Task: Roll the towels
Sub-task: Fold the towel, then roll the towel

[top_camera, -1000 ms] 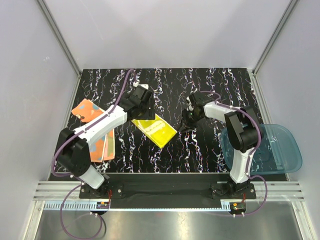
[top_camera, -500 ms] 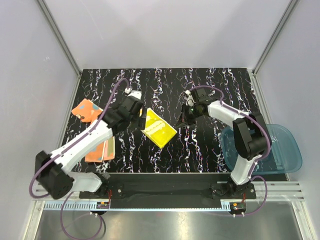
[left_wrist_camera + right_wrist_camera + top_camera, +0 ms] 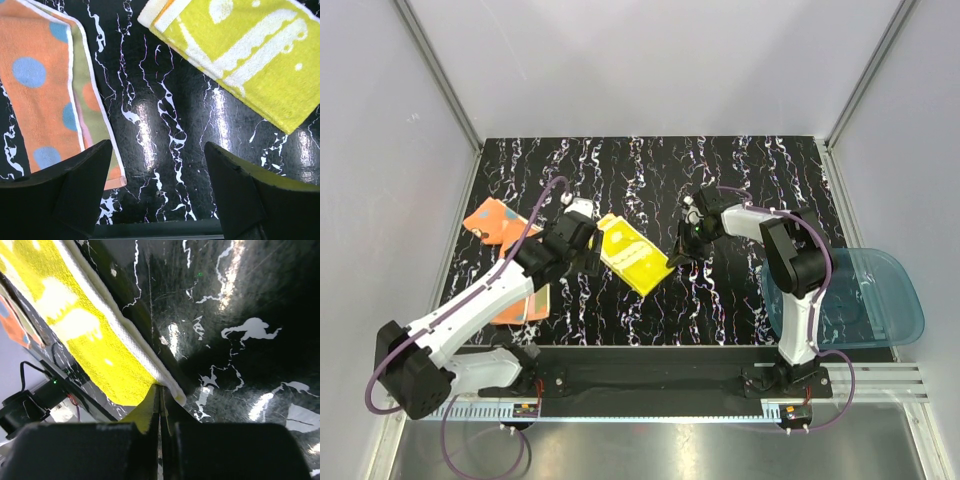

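- Since half a second ago the left arm has drawn back toward its base, its left gripper [image 3: 588,258] now sitting nearer the front of the table; the right gripper [image 3: 684,249] has dropped slightly to meet the right corner of the yellow towel [image 3: 631,256], whose far end now sits a little closer to the left arm
- The left gripper's jaws stand spread wide over bare black marbled table [image 3: 165,150], holding nothing, with the yellow towel [image 3: 240,55] ahead and to the right of them and the orange polka-dot towel [image 3: 45,90] ahead and to the left
- The right gripper [image 3: 161,405] has its jaws pressed together at the pale-edged corner of the yellow towel [image 3: 90,335]; its fingertips meet right at the hem, though whether cloth is caught between them cannot be told
- The yellow towel lies folded into a long flat strip, angled across the middle of the table between the two grippers, bright yellow with pale markings and a whitish edging
- The orange polka-dot towel [image 3: 510,262] lies flat at the table's left side, partly hidden under the left arm, orange with light blue dots and a white border
- A translucent blue tray [image 3: 880,300] rests at the table's right edge
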